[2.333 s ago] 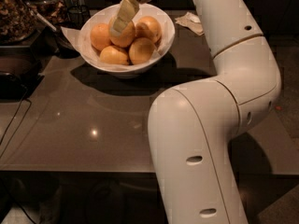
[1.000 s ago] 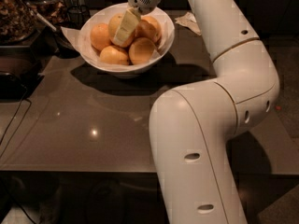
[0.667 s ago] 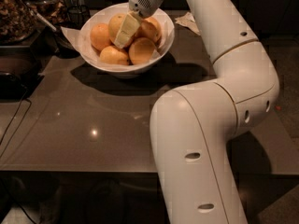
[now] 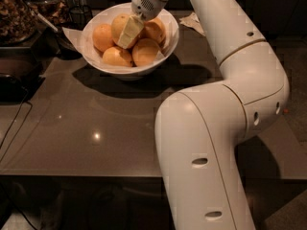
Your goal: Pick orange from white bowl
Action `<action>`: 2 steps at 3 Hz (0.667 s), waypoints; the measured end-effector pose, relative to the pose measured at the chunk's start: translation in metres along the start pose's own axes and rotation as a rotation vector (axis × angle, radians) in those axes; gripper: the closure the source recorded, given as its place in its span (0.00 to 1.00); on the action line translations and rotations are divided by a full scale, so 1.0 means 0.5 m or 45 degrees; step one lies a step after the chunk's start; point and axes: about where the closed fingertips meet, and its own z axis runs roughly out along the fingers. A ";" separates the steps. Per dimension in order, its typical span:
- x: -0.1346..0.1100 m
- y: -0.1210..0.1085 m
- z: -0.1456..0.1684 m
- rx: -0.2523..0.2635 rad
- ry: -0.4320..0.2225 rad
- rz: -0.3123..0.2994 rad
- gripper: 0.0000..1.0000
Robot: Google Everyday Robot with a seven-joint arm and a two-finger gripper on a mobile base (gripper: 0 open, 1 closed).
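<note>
A wide, glossy white bowl [image 4: 170, 38] with a flaring, uneven rim stands upright at 11 o'clock in the view. The orange [image 4: 118, 25] is large, slightly oval and dull yellow-orange, and lies at the bowl's 11 o'clock near the far wall. The gripper [image 4: 125, 41] reaches into the bowl and overlaps the orange's right side.
</note>
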 end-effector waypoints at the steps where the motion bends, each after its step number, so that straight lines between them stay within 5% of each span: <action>1: -0.006 -0.002 -0.009 0.009 -0.052 0.005 0.89; 2: -0.022 -0.005 -0.014 0.033 -0.079 -0.009 1.00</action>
